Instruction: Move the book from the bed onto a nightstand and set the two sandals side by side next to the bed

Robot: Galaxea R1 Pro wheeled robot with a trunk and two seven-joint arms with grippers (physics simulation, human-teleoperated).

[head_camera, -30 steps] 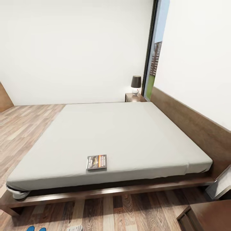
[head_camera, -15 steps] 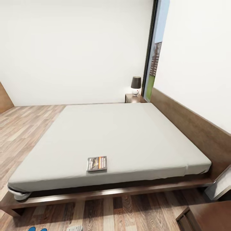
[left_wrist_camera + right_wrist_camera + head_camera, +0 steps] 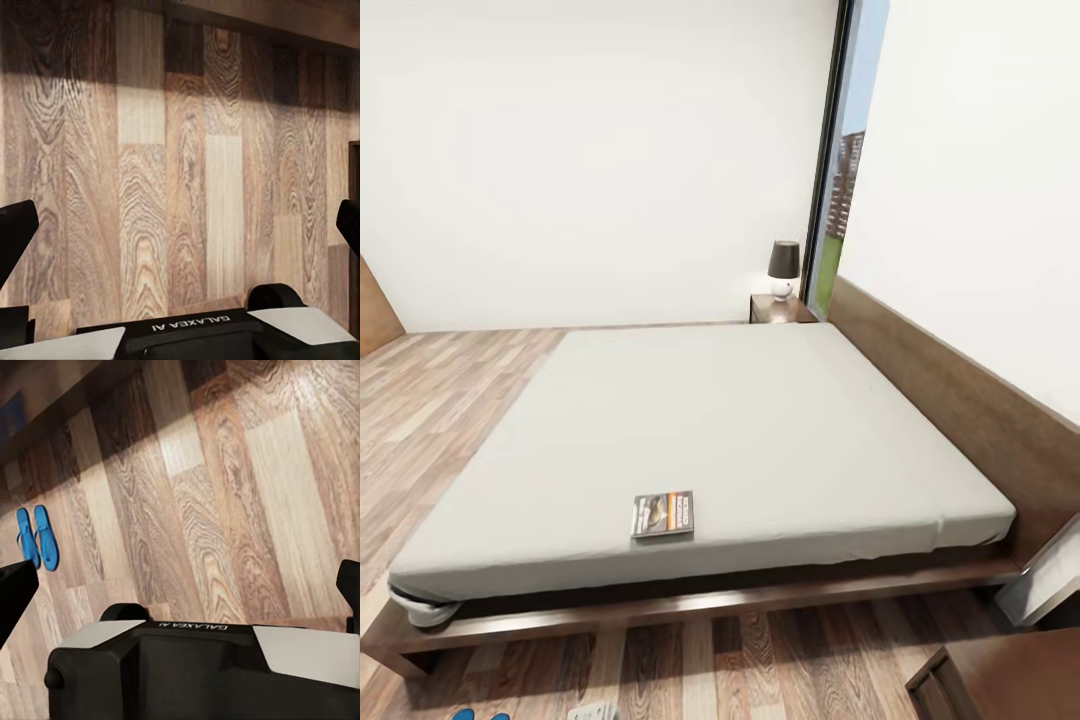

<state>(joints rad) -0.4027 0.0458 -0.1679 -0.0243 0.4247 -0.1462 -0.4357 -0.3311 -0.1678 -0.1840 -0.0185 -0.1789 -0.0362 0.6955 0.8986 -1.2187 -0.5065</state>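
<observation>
The book [image 3: 662, 514] lies flat near the front edge of the bed [image 3: 780, 420], dark cover with an orange band. The tips of the two blue sandals [image 3: 460, 714] peek in at the head view's lower edge, on the plank floor in front of the bed. In the right wrist view both sandals [image 3: 37, 537] lie side by side on the floor, well away from my right gripper [image 3: 180, 585], which hangs open over bare planks. My left gripper [image 3: 180, 229] is open too, above bare floor, its dark fingers [image 3: 15, 232] spread wide. One nightstand [image 3: 780, 307] stands at the bed's far corner.
A small lamp [image 3: 784, 265] sits on the far nightstand, beside the tall window [image 3: 845, 170]. A second dark wooden cabinet [image 3: 1000, 680] is at the lower right by the headboard [image 3: 960, 400]. A pale grey object [image 3: 592, 712] shows at the lower edge. Open floor [image 3: 430, 400] lies left of the bed.
The whole head view has shifted slightly: bed and book sit a little lower in the picture and the sandals have slid further past the lower edge. Nothing in the room moved.
</observation>
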